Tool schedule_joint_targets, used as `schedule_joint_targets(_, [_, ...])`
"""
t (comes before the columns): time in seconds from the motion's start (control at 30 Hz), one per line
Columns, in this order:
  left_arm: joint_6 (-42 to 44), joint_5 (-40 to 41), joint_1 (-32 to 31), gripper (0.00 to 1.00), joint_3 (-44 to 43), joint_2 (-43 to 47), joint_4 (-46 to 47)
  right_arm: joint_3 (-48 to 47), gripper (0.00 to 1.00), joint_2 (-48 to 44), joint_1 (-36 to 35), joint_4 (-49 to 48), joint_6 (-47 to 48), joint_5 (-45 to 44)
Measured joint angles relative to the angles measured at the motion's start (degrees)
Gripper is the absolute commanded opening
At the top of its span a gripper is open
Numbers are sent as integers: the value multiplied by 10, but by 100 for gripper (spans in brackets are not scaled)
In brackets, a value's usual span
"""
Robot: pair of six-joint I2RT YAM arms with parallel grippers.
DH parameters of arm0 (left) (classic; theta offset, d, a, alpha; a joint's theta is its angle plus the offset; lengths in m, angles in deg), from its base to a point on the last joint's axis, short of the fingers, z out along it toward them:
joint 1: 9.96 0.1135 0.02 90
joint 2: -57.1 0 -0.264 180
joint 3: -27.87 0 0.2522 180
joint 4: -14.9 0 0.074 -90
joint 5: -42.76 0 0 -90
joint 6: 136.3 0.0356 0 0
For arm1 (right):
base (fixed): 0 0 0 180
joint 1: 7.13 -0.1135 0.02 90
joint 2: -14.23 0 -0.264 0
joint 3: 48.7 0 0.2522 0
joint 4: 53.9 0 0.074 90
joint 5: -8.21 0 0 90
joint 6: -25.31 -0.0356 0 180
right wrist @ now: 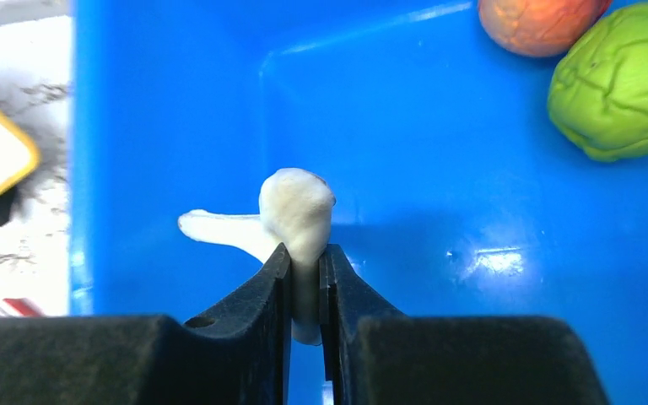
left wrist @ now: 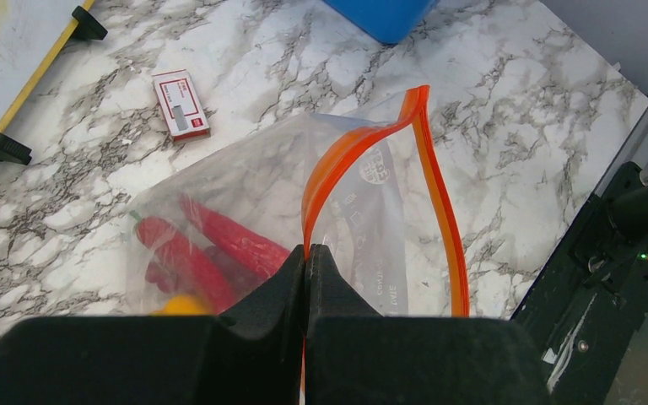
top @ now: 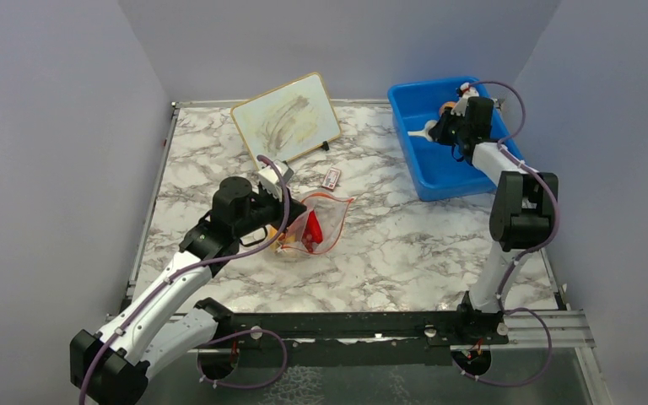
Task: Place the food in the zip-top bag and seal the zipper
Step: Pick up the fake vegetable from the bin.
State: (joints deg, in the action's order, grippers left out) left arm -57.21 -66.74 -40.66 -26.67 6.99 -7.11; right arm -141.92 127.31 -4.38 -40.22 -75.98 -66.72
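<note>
Top external view: zip-top bag [top: 327, 221] lies on the marble tabletop [top: 405, 245] approx mid-table. Its mouth gapes, w/ the zipper [top: 340, 202] standing up as a red-orange loop. Blue bin [top: 439, 173] sits at far right. Whiteboard [top: 287, 118] leans on its stand at the back. Small red-and-white card [top: 331, 177] lies flat btwn whiteboard and bag, apart from both.

Left wrist: left fingers [left wrist: 302, 283] are clenched tight, no gap, pinching the zipper at the near edge of the bag mouth. The strip runs straight down into the pinch. The other side of the strip arcs away to the right, so the mouth is unsealed. Inside the bag is a red chili [left wrist: 236, 240] w/ another red piece just beside it. A sliver of orange-yellow pepper [left wrist: 181, 302] also shows, mostly hidden behind the fingers.

Right wrist: right fingers [right wrist: 287, 283] are inside the bin, clamped on the white mushroom [right wrist: 297, 202]. They grip it low, so the rounded end sticks up past the tips, and a thin white bit juts out to the left. Can't tell if the mushroom touches the bin floor or is lifted. Peach-coloured fruit [right wrist: 540, 21] and green round fruit [right wrist: 620, 80] sit side by side in the bin at upper right of this view, well apart from the mushroom.
</note>
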Motion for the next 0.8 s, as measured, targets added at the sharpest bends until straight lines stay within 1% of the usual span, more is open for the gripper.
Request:
schedule_joint_targets(0.2, [0,0,0,0,1,2,0,50,14,-98,0,0,-9,13])
schedule_joint_targets(0.53, [0,0,0,0,1,2,0,173,14,-260,-19,7,-9,66])
schedule_joint_targets(0.67, [0,0,0,0,1,1,0,197,14,-316,-37,16,-8,87])
schedule_joint_targets(0.8, [0,0,0,0,1,1,0,220,14,-372,-75,21,0,101])
